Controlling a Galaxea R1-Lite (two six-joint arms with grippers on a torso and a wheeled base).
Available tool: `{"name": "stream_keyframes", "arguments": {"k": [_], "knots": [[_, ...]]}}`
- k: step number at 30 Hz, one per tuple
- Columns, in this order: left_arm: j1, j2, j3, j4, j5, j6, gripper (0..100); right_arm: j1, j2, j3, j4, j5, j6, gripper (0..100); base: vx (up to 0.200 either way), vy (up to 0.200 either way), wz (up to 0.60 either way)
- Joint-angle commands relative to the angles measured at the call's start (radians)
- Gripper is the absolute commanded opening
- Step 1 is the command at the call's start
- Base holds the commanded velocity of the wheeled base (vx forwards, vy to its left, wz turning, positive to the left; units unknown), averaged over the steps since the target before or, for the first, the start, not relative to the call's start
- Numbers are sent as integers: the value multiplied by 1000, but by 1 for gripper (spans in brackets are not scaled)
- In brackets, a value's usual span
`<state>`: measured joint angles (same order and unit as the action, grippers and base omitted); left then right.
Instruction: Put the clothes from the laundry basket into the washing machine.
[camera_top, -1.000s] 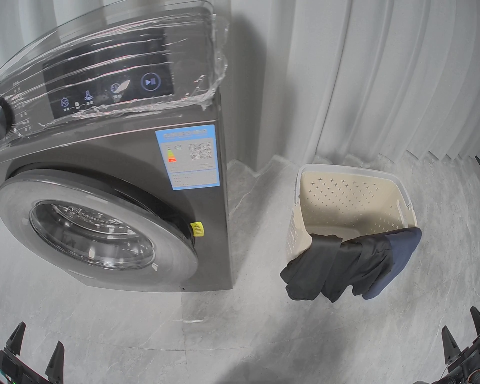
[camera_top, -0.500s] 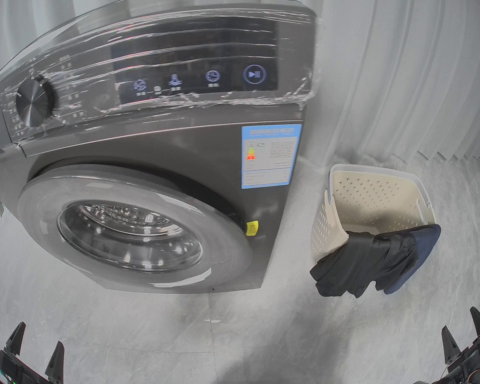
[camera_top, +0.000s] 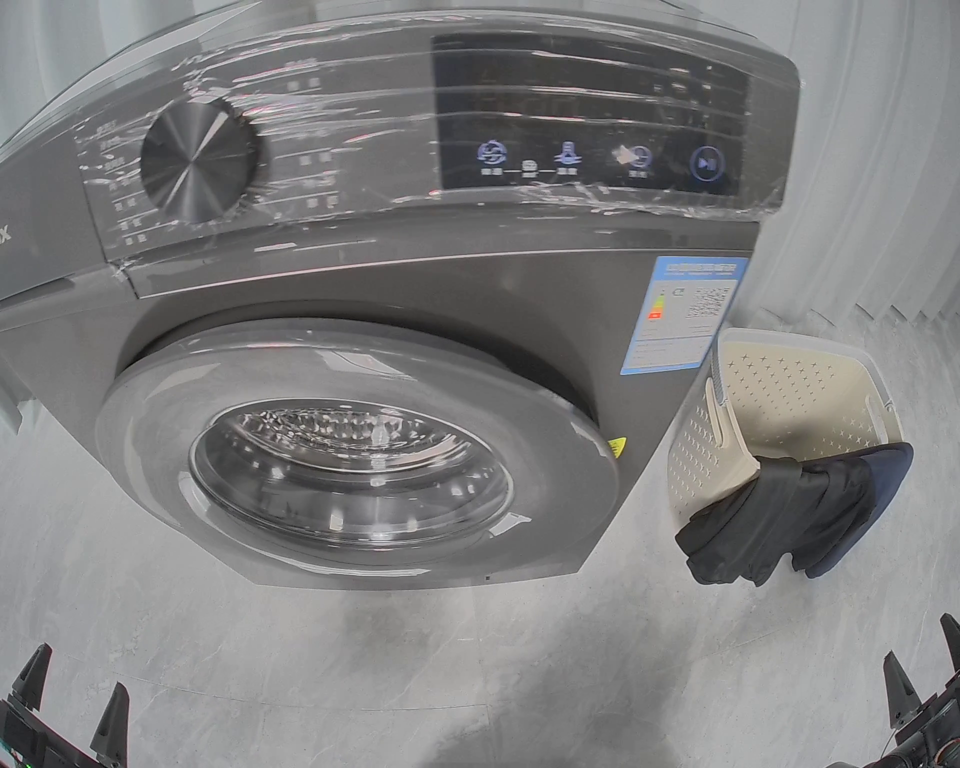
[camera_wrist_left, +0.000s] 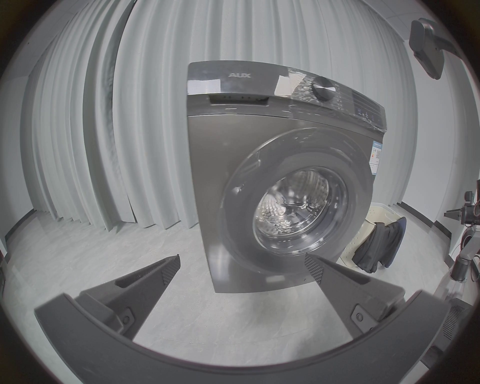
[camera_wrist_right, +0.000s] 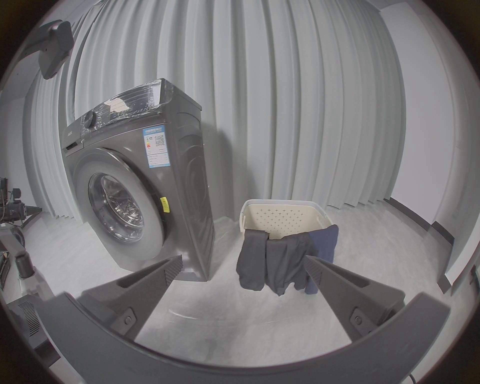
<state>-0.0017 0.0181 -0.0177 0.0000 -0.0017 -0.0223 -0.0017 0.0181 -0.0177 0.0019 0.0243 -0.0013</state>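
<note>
The grey washing machine (camera_top: 400, 300) stands in front of me with its round glass door (camera_top: 350, 470) closed. To its right stands a cream laundry basket (camera_top: 800, 390) with dark clothes (camera_top: 790, 515) draped over its near rim. The left wrist view has the washing machine (camera_wrist_left: 280, 170), the basket (camera_wrist_left: 376, 215) and the clothes (camera_wrist_left: 380, 245); the right wrist view has the washing machine (camera_wrist_right: 135, 180), the basket (camera_wrist_right: 282, 217) and the clothes (camera_wrist_right: 280, 260). My left gripper (camera_top: 72, 697) is low at the left, open and holding nothing. My right gripper (camera_top: 925, 665) is low at the right, open and holding nothing.
Pale curtains (camera_top: 880, 150) hang behind the machine and basket. Grey marble-pattern floor (camera_top: 450, 670) spreads between me and the machine. Clear plastic wrap covers the machine's control panel (camera_top: 560, 150).
The head view has swung left: the machine and basket have shifted right in the picture and the control knob has come into sight. Both grippers keep their places.
</note>
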Motion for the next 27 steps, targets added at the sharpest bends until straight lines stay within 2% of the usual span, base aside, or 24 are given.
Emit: {"name": "stream_keyframes", "arguments": {"k": [1, 4, 7, 13, 27], "knots": [[0, -17, 16, 0, 0, -1, 100, 0, -10, 18, 0, 0, 0, 100, 0, 200, 0], [0, -17, 16, -2, 0, 1, 100, -1, -10, 18, 1, 0, 0, 100, 0, 200, 0], [0, -17, 16, -2, 2, 4, 100, -3, -9, 18, 1, -1, -2, 100, 0, 0, 0], [0, -17, 16, -2, 2, 2, 100, -1, -10, 18, 0, -1, 1, 100, 0, 0, 600], [0, -17, 16, 0, 0, 4, 100, -1, -9, 18, 0, -1, 1, 100, 0, 0, 0]]}}
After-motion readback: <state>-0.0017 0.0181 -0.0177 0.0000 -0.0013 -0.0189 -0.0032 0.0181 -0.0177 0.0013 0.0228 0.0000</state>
